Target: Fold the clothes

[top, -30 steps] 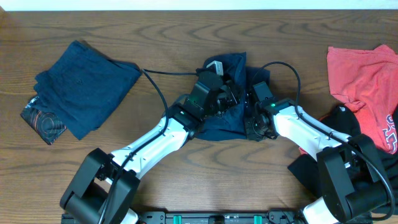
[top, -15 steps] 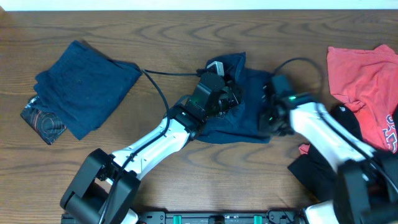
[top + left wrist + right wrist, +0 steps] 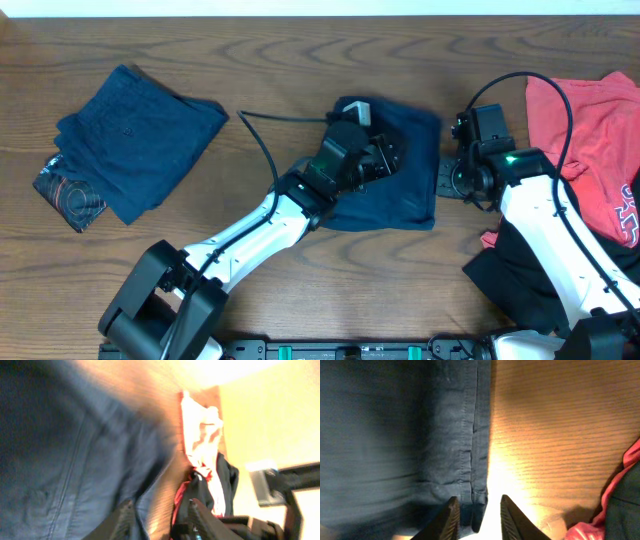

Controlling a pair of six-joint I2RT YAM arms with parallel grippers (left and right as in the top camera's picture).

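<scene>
While the overhead view lays out the whole table [image 3: 300, 50], with the spread navy garment [image 3: 400, 185] at its centre, a folded navy pile [image 3: 130, 140] far to the left, and the coral-red T-shirt [image 3: 585, 125] and black garment [image 3: 510, 275] at the right, the wrist views show the fingers up close. The left gripper [image 3: 162, 521] is over the navy garment's upper middle. Its camera is badly blurred but shows the fingers apart, with the cloth's edge running between them. The right gripper [image 3: 476, 517] is at the garment's right edge, its fingers also apart, and the stitched hem corner lies between the tips on bare wood. White print shows on the T-shirt at the overhead view's right edge, too small to read. A patterned piece [image 3: 68, 195] touches the folded pile's lower-left corner; its markings cannot be read.
</scene>
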